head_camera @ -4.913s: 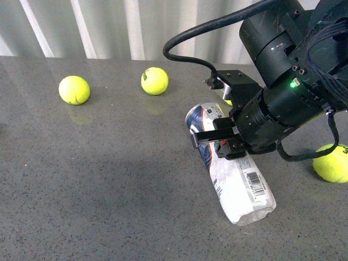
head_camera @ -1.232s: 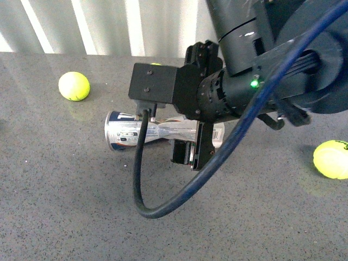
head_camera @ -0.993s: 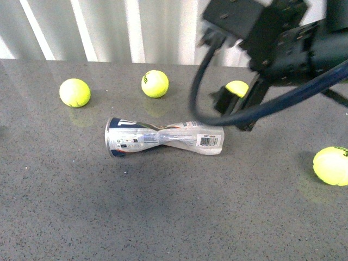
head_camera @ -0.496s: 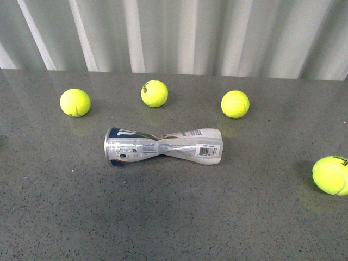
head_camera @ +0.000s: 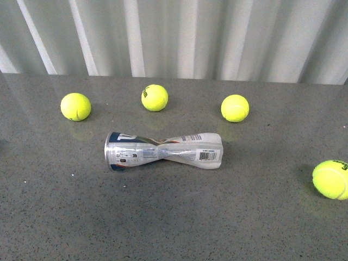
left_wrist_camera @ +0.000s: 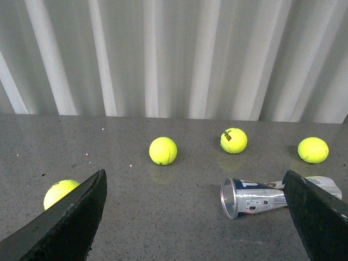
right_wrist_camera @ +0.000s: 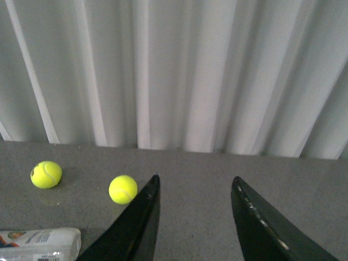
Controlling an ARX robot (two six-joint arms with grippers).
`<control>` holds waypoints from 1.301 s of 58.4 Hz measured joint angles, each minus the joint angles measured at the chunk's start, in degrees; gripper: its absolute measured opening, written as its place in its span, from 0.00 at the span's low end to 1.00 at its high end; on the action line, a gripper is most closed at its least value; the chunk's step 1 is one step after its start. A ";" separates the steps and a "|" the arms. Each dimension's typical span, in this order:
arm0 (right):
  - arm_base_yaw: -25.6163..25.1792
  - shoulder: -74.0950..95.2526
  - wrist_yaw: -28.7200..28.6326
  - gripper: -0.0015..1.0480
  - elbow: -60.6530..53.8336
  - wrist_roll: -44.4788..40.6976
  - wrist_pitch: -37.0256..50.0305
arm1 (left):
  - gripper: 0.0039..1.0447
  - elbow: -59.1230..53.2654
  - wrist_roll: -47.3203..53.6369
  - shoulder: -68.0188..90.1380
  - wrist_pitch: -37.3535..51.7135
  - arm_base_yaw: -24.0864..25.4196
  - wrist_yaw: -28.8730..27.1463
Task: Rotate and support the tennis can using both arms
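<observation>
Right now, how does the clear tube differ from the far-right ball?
The tennis can is long, clear, pinched mid-length, lying on its side; the far-right ball is round, yellow-green, undented. The can bears a barcode label; the ball, small dark print. Both rest on the grey table.

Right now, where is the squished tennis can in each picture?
Front view: tennis can lies on its side mid-picture, in front of three tennis balls.
Left wrist view: it lies between the left gripper's fingers, close to one, silver rim showing.
Right wrist view: only its white end shows, at the picture's edge.
Shared landmark: the ribbed white wall behind.
</observation>
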 joint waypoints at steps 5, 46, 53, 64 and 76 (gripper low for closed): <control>-1.01 -2.47 -1.03 0.21 -3.74 1.07 1.18 | 0.94 0.00 0.00 0.00 0.00 0.00 0.00; -6.60 -17.38 -6.45 0.03 -17.73 1.84 1.09 | 0.94 0.00 0.00 0.00 0.00 0.00 0.00; -6.60 -19.39 -6.45 0.03 -18.60 1.84 0.09 | 0.94 0.00 0.00 -0.02 0.00 0.00 0.00; -6.60 -22.32 -6.47 0.03 -19.78 1.86 -1.70 | 0.94 0.00 0.00 0.00 0.00 0.00 0.00; -6.60 -25.66 -6.45 0.03 -21.94 1.92 -2.43 | 0.94 0.00 0.00 0.00 0.00 0.00 0.00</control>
